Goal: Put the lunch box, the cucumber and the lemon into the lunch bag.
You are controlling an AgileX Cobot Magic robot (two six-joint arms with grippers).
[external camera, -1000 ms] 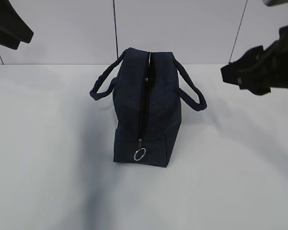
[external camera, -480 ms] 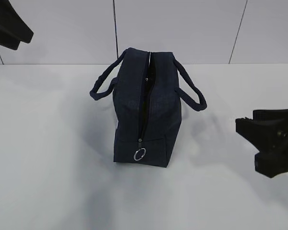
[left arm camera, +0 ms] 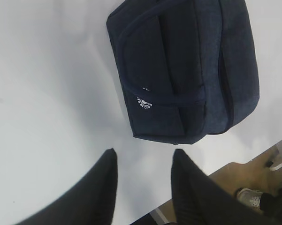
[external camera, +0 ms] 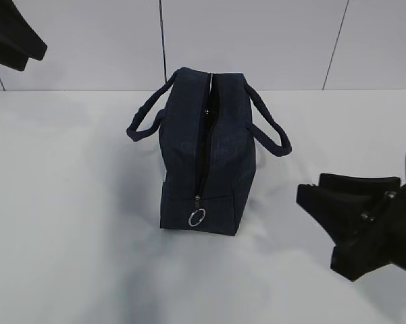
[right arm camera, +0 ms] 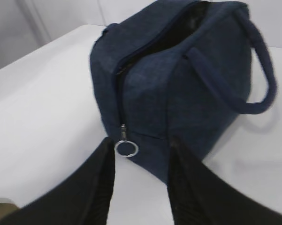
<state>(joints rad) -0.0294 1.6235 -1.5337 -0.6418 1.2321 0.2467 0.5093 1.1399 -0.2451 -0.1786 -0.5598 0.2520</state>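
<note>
The dark navy lunch bag (external camera: 206, 155) stands mid-table, its top zipper open along a dark slit, the metal ring pull (external camera: 197, 217) hanging at its near end. It also shows in the left wrist view (left arm camera: 187, 70) and the right wrist view (right arm camera: 178, 84). My right gripper (external camera: 317, 223) is open and empty, low at the right, near the bag's front corner; the ring pull (right arm camera: 126, 148) hangs just beyond its fingertips. My left gripper (left arm camera: 143, 157) is open and empty, high at the upper left, apart from the bag. The lunch box, cucumber and lemon are out of view.
The white table (external camera: 67, 236) surrounds the bag. A white panelled wall (external camera: 257, 40) stands behind it. The table's edge and the floor with a shoe (left arm camera: 248, 197) show in the left wrist view.
My right gripper has come down from the upper right to low at the right, closer to the bag's front end. The left arm and the bag have not moved.
</note>
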